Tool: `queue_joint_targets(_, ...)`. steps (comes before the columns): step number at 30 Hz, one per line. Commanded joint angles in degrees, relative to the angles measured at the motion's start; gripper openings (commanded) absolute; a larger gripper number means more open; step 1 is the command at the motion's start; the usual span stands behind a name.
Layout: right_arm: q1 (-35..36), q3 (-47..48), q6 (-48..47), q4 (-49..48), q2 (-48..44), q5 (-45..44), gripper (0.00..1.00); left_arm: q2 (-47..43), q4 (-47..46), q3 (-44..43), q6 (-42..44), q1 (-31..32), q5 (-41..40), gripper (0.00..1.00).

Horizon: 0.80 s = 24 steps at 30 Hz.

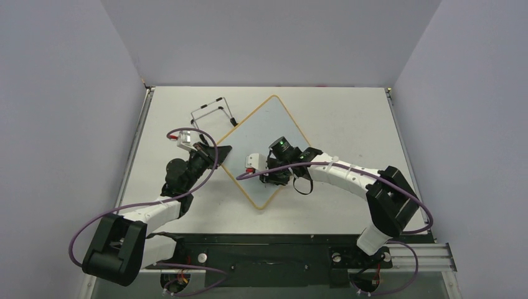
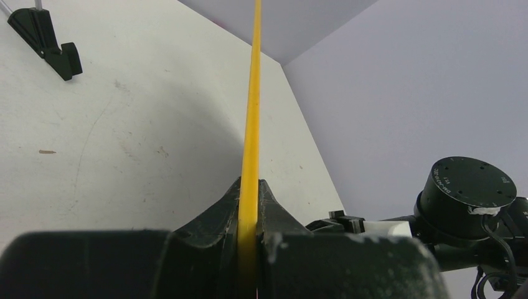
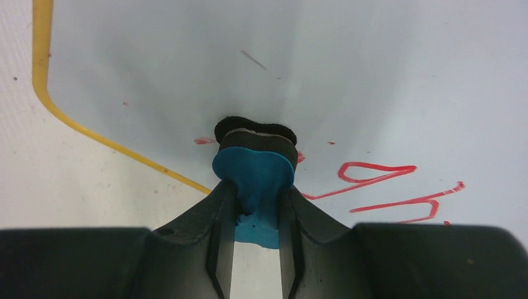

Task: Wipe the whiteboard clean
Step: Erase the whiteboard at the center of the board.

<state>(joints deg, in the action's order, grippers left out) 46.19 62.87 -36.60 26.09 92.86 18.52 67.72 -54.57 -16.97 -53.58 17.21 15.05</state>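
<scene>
The whiteboard (image 1: pixel 274 121) lies corner-on in the middle of the table, glossy white with a thin yellow frame. My left gripper (image 1: pixel 221 151) is shut on its left edge; in the left wrist view the yellow frame (image 2: pixel 251 124) runs straight up from between the fingers of the left gripper (image 2: pixel 249 215). My right gripper (image 3: pixel 255 193) is shut on a small blue eraser (image 3: pixel 254 169), whose black felt is pressed on the whiteboard (image 3: pixel 187 62) near the frame. Red handwriting (image 3: pixel 380 184) lies just right of the eraser. From above, the right gripper (image 1: pixel 269 179) stands over the board's lower part.
A thin silver wire stand (image 1: pixel 212 112) sits on the table behind the board's left corner, and its foot (image 2: pixel 47 40) shows in the left wrist view. Grey walls enclose the table on three sides. The right arm's wrist (image 2: pixel 467 199) is close to the left gripper.
</scene>
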Motion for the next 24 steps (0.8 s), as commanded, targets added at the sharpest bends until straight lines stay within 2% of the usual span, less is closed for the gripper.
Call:
queue_joint_targets(1, 2.0, 0.8, -5.6, 5.2, 1.7, 2.7, 0.0, -3.0, -10.1, -1.8, -4.5, 0.2, 0.3, 0.0)
queue_joint_targets(9, 9.9, 1.3, -11.1, 9.6, 3.2, 1.7, 0.0, -3.5, -8.9, -2.1, -3.0, -0.1, 0.3, 0.0)
queue_joint_targets(17, 4.4, -0.1, -14.5, 12.2, 2.4, -2.3, 0.0, -5.8, -4.9, -2.1, 0.0, -0.3, 0.3, 0.0)
queue_joint_targets(21, 2.9, -1.4, -9.6, 4.9, 1.5, -7.3, 0.0, -5.6, -5.1, -2.0, 0.2, -0.3, 0.6, 0.0)
queue_joint_targets(24, 3.3, -3.2, -7.7, 2.0, -0.7, -7.5, 0.0, -5.5, -5.7, -1.7, 0.1, -0.3, 0.9, 0.0)
